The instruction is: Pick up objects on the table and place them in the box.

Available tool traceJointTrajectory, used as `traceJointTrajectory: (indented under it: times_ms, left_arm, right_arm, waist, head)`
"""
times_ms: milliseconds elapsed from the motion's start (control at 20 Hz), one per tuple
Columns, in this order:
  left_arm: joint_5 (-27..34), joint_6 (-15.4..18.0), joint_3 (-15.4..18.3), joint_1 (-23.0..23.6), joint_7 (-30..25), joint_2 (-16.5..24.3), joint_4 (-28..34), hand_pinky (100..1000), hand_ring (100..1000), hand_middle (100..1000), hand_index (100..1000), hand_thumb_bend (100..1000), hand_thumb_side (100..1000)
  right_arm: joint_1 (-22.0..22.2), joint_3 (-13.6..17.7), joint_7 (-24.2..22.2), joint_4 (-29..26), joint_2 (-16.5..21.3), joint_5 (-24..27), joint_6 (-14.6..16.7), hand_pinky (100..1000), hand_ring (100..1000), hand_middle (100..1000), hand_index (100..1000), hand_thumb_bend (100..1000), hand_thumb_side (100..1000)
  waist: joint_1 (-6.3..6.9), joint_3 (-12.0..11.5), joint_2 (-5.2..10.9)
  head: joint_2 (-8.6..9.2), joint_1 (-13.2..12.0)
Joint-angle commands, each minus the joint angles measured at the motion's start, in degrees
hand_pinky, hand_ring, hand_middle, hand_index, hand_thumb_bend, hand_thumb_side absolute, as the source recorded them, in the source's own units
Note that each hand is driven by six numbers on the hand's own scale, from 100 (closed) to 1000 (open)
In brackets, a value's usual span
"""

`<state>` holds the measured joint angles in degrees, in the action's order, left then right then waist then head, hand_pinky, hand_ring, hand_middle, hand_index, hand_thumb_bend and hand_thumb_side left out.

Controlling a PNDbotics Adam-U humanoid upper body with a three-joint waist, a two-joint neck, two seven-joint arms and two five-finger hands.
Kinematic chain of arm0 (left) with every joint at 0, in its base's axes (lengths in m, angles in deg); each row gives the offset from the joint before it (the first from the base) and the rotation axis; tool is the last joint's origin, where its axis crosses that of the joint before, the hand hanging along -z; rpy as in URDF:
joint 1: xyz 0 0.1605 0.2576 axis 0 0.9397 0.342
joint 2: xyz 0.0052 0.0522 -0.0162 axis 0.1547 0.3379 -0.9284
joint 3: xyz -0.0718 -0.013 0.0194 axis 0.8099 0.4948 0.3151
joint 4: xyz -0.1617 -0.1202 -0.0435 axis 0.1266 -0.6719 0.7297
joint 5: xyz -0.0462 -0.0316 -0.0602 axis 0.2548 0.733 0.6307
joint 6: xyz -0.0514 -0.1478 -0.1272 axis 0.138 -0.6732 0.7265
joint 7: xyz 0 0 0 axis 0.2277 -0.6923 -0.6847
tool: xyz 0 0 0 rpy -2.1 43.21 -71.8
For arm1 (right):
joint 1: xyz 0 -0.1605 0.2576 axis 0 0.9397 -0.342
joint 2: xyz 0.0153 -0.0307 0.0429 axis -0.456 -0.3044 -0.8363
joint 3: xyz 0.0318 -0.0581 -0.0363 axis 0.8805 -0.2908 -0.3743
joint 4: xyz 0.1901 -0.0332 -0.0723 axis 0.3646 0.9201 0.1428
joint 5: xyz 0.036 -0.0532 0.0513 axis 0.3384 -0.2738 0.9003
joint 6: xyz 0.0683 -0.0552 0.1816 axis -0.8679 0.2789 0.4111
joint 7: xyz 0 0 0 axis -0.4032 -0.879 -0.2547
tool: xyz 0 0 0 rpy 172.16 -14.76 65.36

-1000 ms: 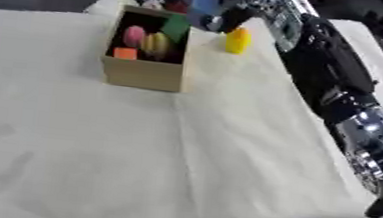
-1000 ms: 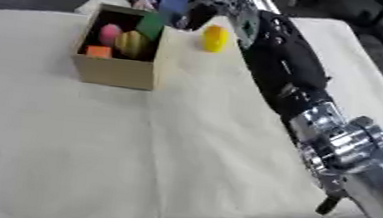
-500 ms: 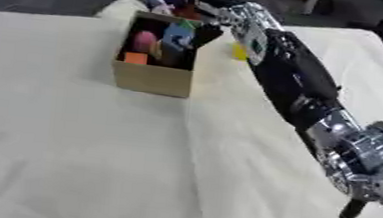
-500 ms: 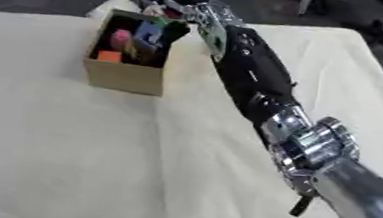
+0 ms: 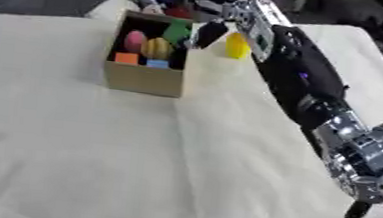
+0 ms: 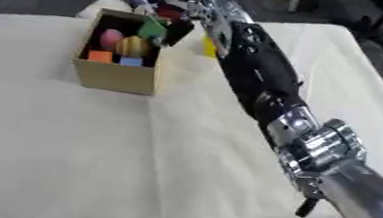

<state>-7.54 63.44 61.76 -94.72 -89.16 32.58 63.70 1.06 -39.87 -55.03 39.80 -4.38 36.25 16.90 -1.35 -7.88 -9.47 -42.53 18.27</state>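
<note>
The right arm stretches far forward, its hand (image 5: 209, 31) at the far end (fingers too blurred to read).

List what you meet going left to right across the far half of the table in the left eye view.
Box with its pink egg, then striped egg, then green block → right hand → yellow object.

Open cardboard box (image 5: 145, 79) sits upright on the tabletop (image 5: 93, 162), stuffed with colourful bits (pink, yellow, green, orange, blue); yellow object (image 5: 236, 45) stands just beside it.
</note>
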Motion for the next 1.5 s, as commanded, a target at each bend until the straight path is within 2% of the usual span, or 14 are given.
traceJointTrajectory:
  times_ms: [50, 200, 450, 500, 550, 650, 850, 950, 1100, 1150, 1200, 1350, 1500]
  left_arm:
    - [-0.2, 0.0, 0.5, -0.5, 0.3, 1.3, 1.1, 746, 708, 651, 736, 463, 559]
    - [-0.2, 0.1, 0.5, -0.7, 0.2, 1.2, 1.2, 746, 708, 651, 736, 462, 560]
    - [0.0, 0.1, 0.5, -0.8, 0.3, 1.0, 1.3, 746, 708, 650, 736, 462, 562]
    - [0.0, 0.1, 0.5, -0.9, 0.3, 0.9, 1.3, 747, 708, 650, 736, 460, 564]
    - [0.0, 0.1, 0.5, -1.0, 0.3, 0.9, 1.3, 747, 708, 650, 736, 462, 563]
    - [0.1, 0.1, 0.6, -1.1, 0.3, 0.8, 1.4, 747, 707, 650, 736, 461, 563]
    - [0.2, 0.1, 0.5, -1.3, 0.2, 0.7, 1.4, 747, 707, 650, 736, 460, 564]
    - [0.3, 0.0, 0.5, -1.4, 0.2, 0.6, 1.4, 747, 707, 650, 736, 461, 563]
    - [0.3, 0.0, 0.5, -1.3, 0.2, 0.6, 1.3, 747, 707, 649, 736, 460, 563]
    - [0.3, 0.0, 0.5, -1.3, 0.2, 0.6, 1.3, 747, 707, 649, 736, 460, 563]
    - [0.3, 0.0, 0.5, -1.2, 0.2, 0.6, 1.3, 747, 706, 649, 736, 460, 563]
    - [0.3, -0.1, 0.5, -1.1, 0.3, 0.6, 1.1, 747, 706, 649, 735, 459, 561]
    - [0.3, -0.1, 0.6, -0.8, 0.4, 0.6, 1.0, 747, 706, 648, 735, 458, 561]
  right_arm:
    - [-0.9, 2.8, 5.1, 1.9, 3.7, 1.6, -4.5, 808, 842, 949, 1000, 307, 414]
    - [-0.6, 4.6, 8.8, 6.8, 5.0, 2.4, -8.0, 802, 835, 938, 1000, 290, 431]
    - [0.1, 6.3, 13.9, 13.7, 6.1, 2.0, -12.0, 805, 841, 942, 1000, 293, 448]
    - [0.3, 6.4, 14.4, 15.0, 6.1, 1.6, -12.6, 805, 842, 937, 1000, 316, 414]
    - [0.4, 6.5, 14.6, 16.2, 6.1, 1.3, -13.0, 806, 844, 938, 1000, 297, 463]
    - [0.8, 6.7, 14.4, 18.1, 6.0, 1.1, -13.6, 804, 844, 925, 1000, 297, 475]
    - [1.4, 7.0, 14.3, 20.5, 5.7, 1.7, -14.0, 788, 818, 833, 966, 287, 449]
    - [1.6, 7.0, 14.1, 21.1, 5.5, 2.1, -13.5, 773, 792, 778, 908, 266, 426]
    - [1.7, 7.0, 16.3, 20.2, 5.5, 2.3, -12.7, 711, 675, 535, 638, 171, 205]
    - [1.7, 7.0, 18.0, 19.5, 5.5, 2.3, -12.5, 700, 652, 506, 602, 156, 171]
    - [1.7, 7.0, 19.8, 18.8, 5.5, 2.2, -12.2, 677, 612, 444, 529, 133, 114]
    - [1.6, 6.7, 24.9, 16.0, 5.5, 2.6, -11.4, 639, 556, 358, 443, 100, 100]
    - [1.4, 5.8, 27.2, 12.2, 5.3, 3.9, -9.8, 625, 534, 334, 422, 100, 100]
  waist:
    - [0.22, -0.1, -0.16]
    - [0.32, -0.7, -0.74]
    - [0.65, -1.9, -1.76]
    - [0.76, -2.0, -1.96]
    - [0.85, -2.2, -2.13]
    - [1.04, -2.4, -2.45]
    - [1.39, -2.9, -2.85]
    - [1.54, -2.9, -2.85]
    - [1.65, -2.7, -2.59]
    - [1.67, -2.6, -2.44]
    - [1.67, -2.4, -2.27]
    - [1.60, -1.7, -1.64]
    - [1.46, -0.9, -0.95]
  head:
    - [1.20, 0.0]
    - [1.86, 0.2]
    - [3.16, 0.8]
    - [3.37, 0.8]
    - [3.50, 0.9]
    - [3.75, 1.2]
    - [4.16, 1.6]
    - [4.19, 1.7]
    - [4.09, 1.7]
    - [4.01, 1.7]
    - [3.93, 1.6]
    - [3.66, 1.4]
    - [3.31, 1.1]
